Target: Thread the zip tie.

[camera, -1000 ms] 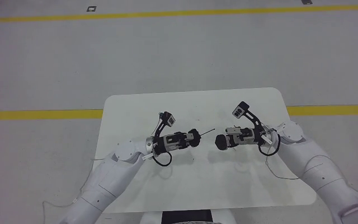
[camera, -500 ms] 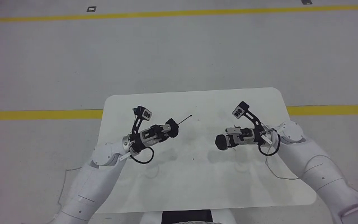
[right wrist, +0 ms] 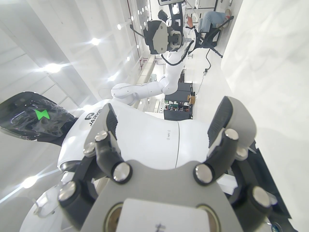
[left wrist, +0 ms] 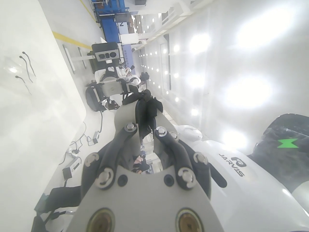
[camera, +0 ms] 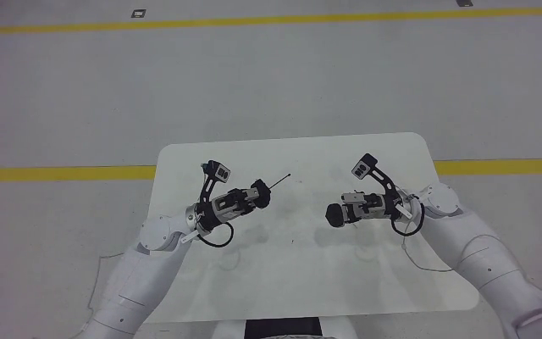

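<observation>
A pale grey floor (camera: 271, 85) crossed by yellow lines (camera: 76, 173) lies around a white table (camera: 356, 161) with rounded corners. Both arms are above the tabletop, pointing at each other.

The left arm (camera: 161, 241) comes in over the table's left part, the right arm (camera: 470, 237) over its right part, and a stretch of bare table lies between their ends.

The left claw (camera: 261, 195) is pressed together. In the left wrist view its two fingers meet on a thin black strip, the zip tie (left wrist: 144, 105), pinched right at the tips of the left claw (left wrist: 144, 113). From above, the tie's thin black head end sticks out past the claw, slanting away from the robot and toward the right arm, clear of the table. The right wrist view shows the same left claw (right wrist: 155, 37) farther off, with the head end as a fine dark line beside it.

The right claw (camera: 332, 214) is well apart from the left one and is not touching the tie. Its own wrist view shows the right claw (right wrist: 169, 112) spread wide, dark ribbed pads facing each other, with nothing between them.

A few thin, dark, tadpole-like marks (left wrist: 25, 60) show on the tabletop in the left wrist view. I cannot tell whether they are ties or shadows.
</observation>
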